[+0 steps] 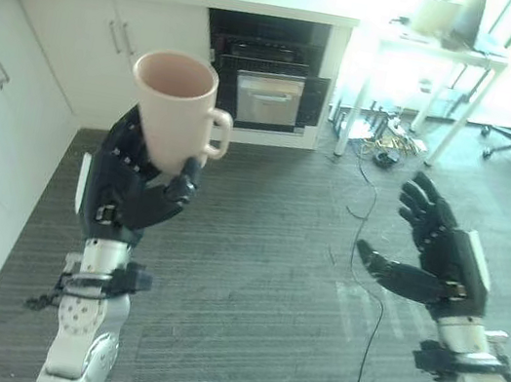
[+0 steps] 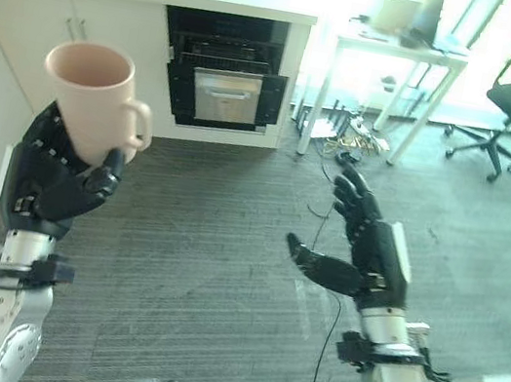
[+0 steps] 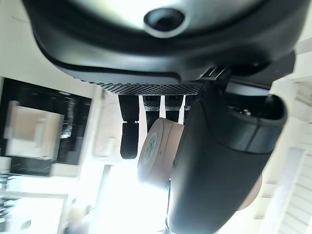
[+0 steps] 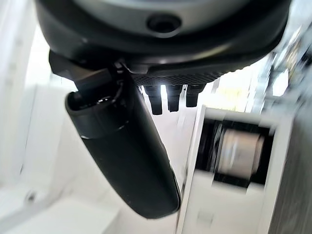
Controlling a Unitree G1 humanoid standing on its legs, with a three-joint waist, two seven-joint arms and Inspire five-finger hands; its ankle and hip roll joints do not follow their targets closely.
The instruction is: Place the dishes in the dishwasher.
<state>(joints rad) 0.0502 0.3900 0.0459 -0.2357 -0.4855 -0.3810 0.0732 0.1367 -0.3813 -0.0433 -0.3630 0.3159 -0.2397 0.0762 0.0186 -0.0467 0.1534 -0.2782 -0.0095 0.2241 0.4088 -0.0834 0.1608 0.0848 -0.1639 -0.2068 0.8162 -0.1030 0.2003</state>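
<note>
Left hand (image 1: pixel 132 191) holds a pink mug (image 1: pixel 176 108) upright and up high, fingers curled round it, over the grey floor (image 1: pixel 251 270), while the right hand (image 1: pixel 437 258) hangs open nearby, with the dark open dishwasher (image 1: pixel 265 79) under the white worktop (image 1: pixel 269 1) ahead.
</note>
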